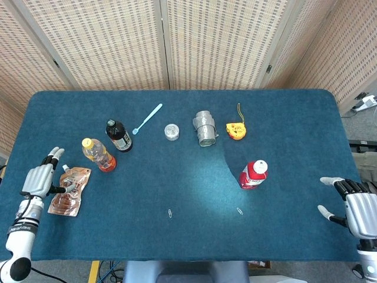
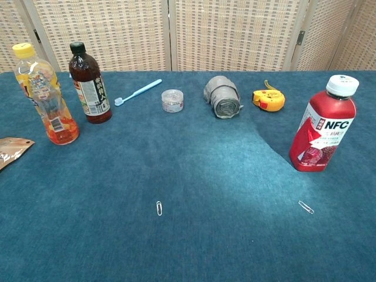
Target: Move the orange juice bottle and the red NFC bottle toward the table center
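Nothing on the table moved yet: orange juice bottle [image 1: 98, 155] at nine o'clock, red NFC bottle [image 1: 253, 174] at four; left hand [image 1: 40, 180] and right hand [image 1: 355, 207] spread, empty.

A blue-covered table [image 1: 283, 118] carries two bottles near its left edge, a red NFC bottle [image 1: 254, 174] toward the right, and what looks like two paperclips near the front.

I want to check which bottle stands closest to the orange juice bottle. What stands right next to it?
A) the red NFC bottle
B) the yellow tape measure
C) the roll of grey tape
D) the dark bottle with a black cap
D: the dark bottle with a black cap stands upright just beside the orange juice bottle, while the red NFC bottle is far across the table.
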Motion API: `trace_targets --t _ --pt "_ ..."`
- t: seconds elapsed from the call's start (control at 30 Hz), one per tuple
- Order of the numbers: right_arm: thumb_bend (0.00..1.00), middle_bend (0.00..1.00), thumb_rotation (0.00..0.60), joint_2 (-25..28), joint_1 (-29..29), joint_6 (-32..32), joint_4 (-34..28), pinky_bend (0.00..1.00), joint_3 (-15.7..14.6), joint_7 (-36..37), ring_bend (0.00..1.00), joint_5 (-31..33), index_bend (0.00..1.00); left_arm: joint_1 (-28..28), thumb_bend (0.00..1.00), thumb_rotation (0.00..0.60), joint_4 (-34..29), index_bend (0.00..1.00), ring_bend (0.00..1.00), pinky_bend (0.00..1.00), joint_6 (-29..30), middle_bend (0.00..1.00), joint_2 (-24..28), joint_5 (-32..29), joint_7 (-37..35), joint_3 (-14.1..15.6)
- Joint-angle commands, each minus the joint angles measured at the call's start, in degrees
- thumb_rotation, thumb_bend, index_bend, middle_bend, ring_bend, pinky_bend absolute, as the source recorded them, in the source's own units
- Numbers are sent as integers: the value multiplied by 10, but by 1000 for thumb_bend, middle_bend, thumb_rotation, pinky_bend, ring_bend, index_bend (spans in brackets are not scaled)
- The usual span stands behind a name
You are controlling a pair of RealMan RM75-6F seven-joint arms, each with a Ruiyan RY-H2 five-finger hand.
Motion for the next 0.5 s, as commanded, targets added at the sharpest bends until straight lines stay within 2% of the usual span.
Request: trace_targets --t 0.03,0.5 --pt "127 390 600 0 0 0 0 425 0 0 341 0 355 -19 94 600 30 0 93 387 -24 0 -14 -18 -2 -8" --pt "126 390 600 3 -3 5 -1 425 2 4 341 1 355 -71 78 600 95 0 59 316 -58 0 -74 -44 -17 -34"
